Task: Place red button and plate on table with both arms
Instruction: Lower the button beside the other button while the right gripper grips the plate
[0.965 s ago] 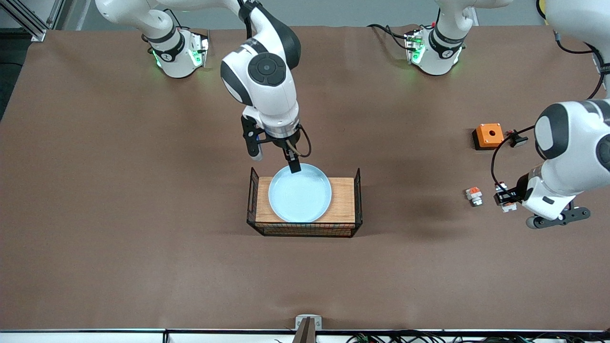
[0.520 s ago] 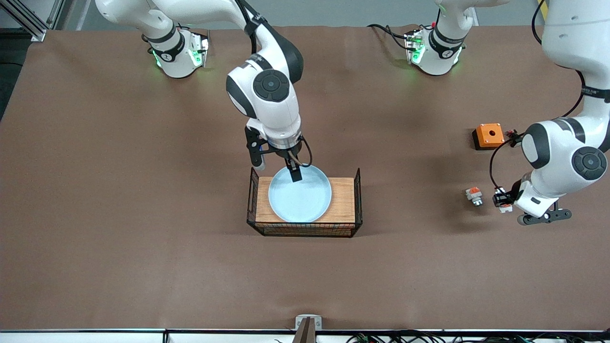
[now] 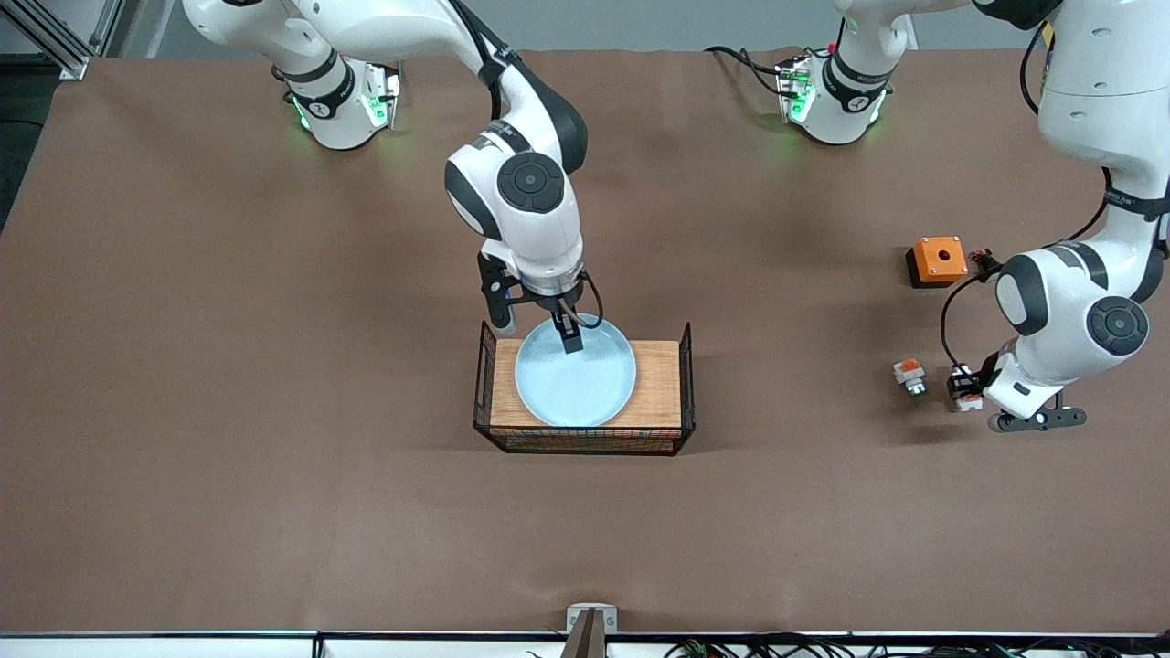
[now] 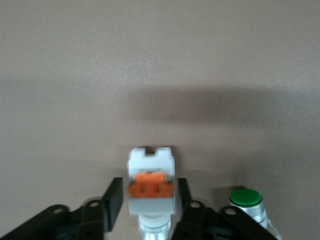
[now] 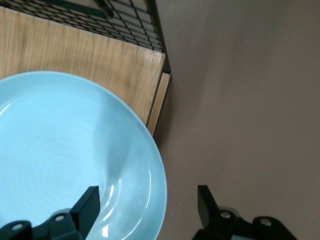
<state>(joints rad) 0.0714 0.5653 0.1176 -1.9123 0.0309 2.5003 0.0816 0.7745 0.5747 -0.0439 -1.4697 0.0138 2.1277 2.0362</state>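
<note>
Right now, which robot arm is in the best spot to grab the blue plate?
The right arm. Its right gripper is open, with one finger inside and one outside the rim of the plate on the wood-topped crate. The left gripper is busy at the red button, toward the left arm's end of the table.

White jointed arms (image 3: 512, 196), dark grey joint caps, black cables, green-lit bases (image 3: 343, 100), black two-finger hands.

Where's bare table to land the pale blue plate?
Bare brown table between the wire crate and the right arm's end, and nearer the camera. Crowded at the left arm's end: red button, green button, orange box, left gripper.
</note>
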